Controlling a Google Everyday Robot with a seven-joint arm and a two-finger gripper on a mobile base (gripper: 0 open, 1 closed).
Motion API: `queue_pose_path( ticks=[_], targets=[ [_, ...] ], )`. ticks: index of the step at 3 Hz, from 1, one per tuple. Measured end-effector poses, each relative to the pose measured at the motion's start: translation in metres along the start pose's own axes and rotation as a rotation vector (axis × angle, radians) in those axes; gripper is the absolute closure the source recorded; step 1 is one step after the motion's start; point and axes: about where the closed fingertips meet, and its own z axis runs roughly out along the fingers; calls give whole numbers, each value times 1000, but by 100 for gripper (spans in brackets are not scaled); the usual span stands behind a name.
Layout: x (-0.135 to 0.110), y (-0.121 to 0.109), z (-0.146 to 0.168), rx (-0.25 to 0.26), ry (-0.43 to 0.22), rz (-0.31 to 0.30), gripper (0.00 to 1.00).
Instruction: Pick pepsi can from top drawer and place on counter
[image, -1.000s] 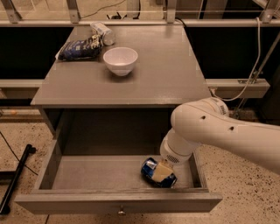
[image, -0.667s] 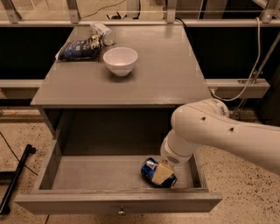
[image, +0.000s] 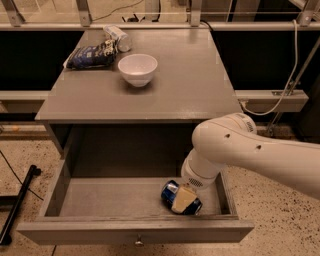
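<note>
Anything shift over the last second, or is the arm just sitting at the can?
Only the arm has shifted slightly. The gripper stays down in the front right of the open top drawer, right at the pepsi can, which lies on its side where it was. On the counter, the white bowl and the snack bag are unchanged.

Drawer (image: 55, 186) open below the counter (image: 175, 85), knob (image: 138, 242) centred on the front panel. Can (image: 169, 190) on its side at the front right of the drawer floor, close to the front wall. Gripper (image: 183, 199) down inside the drawer, right over the can, covering its middle. White arm (image: 250, 155) in from the right edge. On the counter, towards the back, left of centre: bowl (image: 137, 69), blue bag (image: 92, 54) beside it, whitish container (image: 117, 37) touching the bag.
</note>
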Motion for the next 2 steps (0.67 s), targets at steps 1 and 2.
queue_pose_path(
  ticks=[1,2],
  targets=[
    [0,0,-1,2,1,-1,38],
    [0,1,-2,4,1,-3,29]
  ],
)
